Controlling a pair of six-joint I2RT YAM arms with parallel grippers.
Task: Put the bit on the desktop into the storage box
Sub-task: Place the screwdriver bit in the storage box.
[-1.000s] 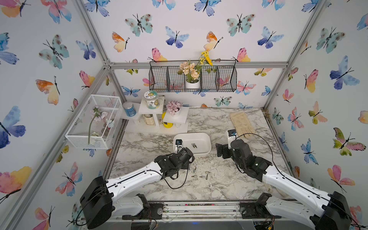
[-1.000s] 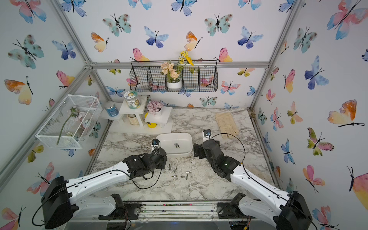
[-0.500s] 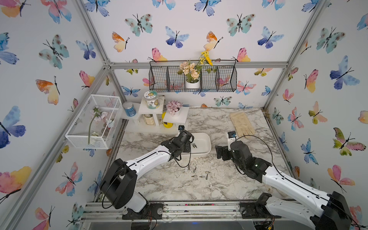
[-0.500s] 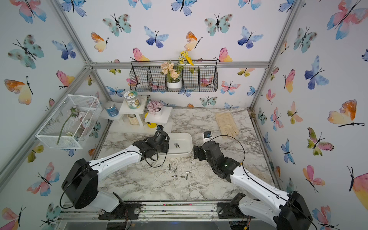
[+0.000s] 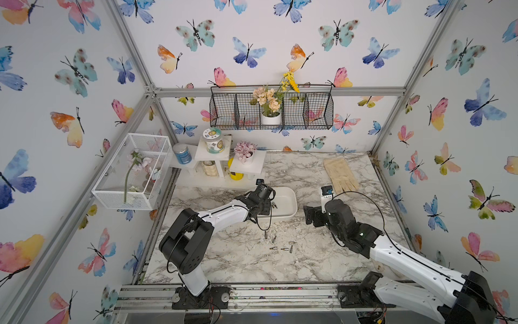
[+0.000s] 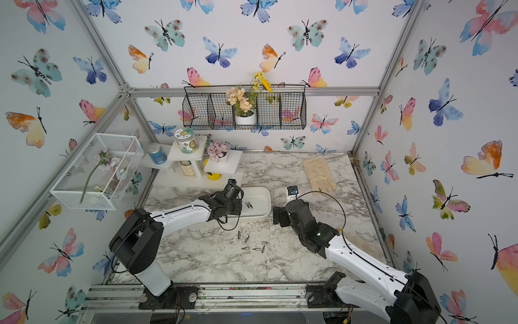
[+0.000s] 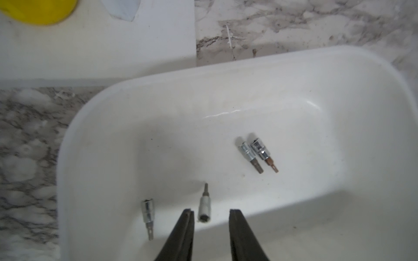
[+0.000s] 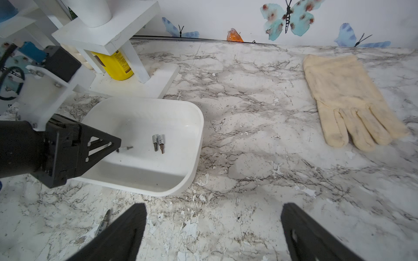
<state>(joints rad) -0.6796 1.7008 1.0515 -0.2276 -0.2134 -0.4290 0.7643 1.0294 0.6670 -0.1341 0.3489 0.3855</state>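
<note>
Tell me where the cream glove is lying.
In both top views the cream glove lies flat on the desktop near its back right corner, beyond the right gripper.

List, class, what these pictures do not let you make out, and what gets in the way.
- Loose bits on the desktop, both top views: too small to read their tips.
- Storage box, right wrist view: the left gripper hides one of its four bits.
- Yellow container, left wrist view: blurred and cut off by the picture's edge.

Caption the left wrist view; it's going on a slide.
Left gripper open over the box, four bits inside.
</note>
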